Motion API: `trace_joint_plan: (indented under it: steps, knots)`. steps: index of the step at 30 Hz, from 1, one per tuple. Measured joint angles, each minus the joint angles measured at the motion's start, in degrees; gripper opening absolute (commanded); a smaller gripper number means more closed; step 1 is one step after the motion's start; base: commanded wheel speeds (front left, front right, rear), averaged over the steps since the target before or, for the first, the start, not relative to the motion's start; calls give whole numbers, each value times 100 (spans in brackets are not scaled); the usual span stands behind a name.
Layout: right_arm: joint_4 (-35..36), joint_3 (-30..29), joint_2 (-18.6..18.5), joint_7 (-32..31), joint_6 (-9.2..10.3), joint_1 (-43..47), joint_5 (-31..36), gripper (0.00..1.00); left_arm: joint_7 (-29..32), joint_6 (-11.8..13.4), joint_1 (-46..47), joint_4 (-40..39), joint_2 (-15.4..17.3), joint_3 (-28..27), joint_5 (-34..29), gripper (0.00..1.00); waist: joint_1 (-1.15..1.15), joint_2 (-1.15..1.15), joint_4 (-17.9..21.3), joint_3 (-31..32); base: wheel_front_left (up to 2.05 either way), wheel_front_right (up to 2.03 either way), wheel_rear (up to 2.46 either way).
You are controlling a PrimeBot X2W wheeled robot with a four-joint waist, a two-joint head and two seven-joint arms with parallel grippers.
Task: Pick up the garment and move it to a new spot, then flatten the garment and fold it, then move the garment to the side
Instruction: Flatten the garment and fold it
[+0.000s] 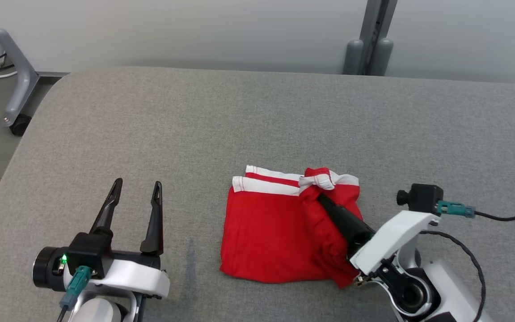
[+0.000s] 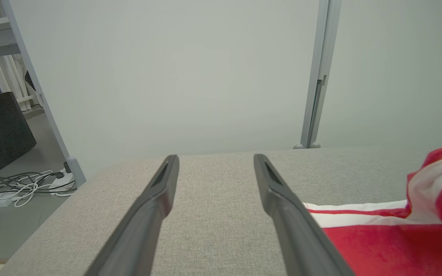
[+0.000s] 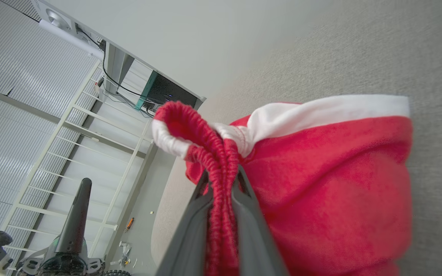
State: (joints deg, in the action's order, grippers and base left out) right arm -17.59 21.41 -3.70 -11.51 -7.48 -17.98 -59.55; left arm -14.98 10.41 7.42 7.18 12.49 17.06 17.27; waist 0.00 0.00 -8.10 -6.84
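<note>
Red knit cloth with a broad white band and a thin red stripe along the far hem: garment (image 1: 266, 232). Lies on the grey fabric bench (image 1: 257, 125), close to the near edge and right of the middle. Left part flat and roughly square, with red stitching on the white hem. Right part bunched into a ridge of deep folds running from the near edge toward the far hem. At the far right corner of the cloth, white band twisted into a small wad with a red loop poking above it.

Reaching in from the near right corner of the bench, right gripper (image 1: 324, 201), dark fingers sunk in that ridge and pinched tight on the cloth. Seen along the same right gripper (image 3: 221, 178): a ribbed red roll of hem squeezed between the two fingers, white band curling around its top, the rest of the garment (image 3: 332, 191) bulging soft and fuzzy to one side.

Over bare bench toward the near left corner, left gripper (image 1: 137, 183), well apart from the garment, fingers spread wide with nothing between them. Same spread along the left gripper (image 2: 215, 159), with the striped hem of the garment (image 2: 378, 245) showing past one finger.
</note>
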Motion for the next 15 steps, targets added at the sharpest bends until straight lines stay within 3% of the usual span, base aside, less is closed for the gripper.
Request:
trace_joint_plan:
  steps: [5,14,15]
  knots:
    - [-570,579,70,186,1,-535,-426,0,0,-36,43,42,-45,58,-11,100,0,0,-137,-77,0,0,0]
    - [-1586,1972,88,1109,4,-1388,-1263,0,0,-137,291,183,-189,163,-47,100,0,0,-454,-296,0,0,0]
    - [-1689,2083,91,1202,5,-1454,-1280,15,0,-149,299,192,-203,164,-57,100,0,0,-474,-316,0,0,0]
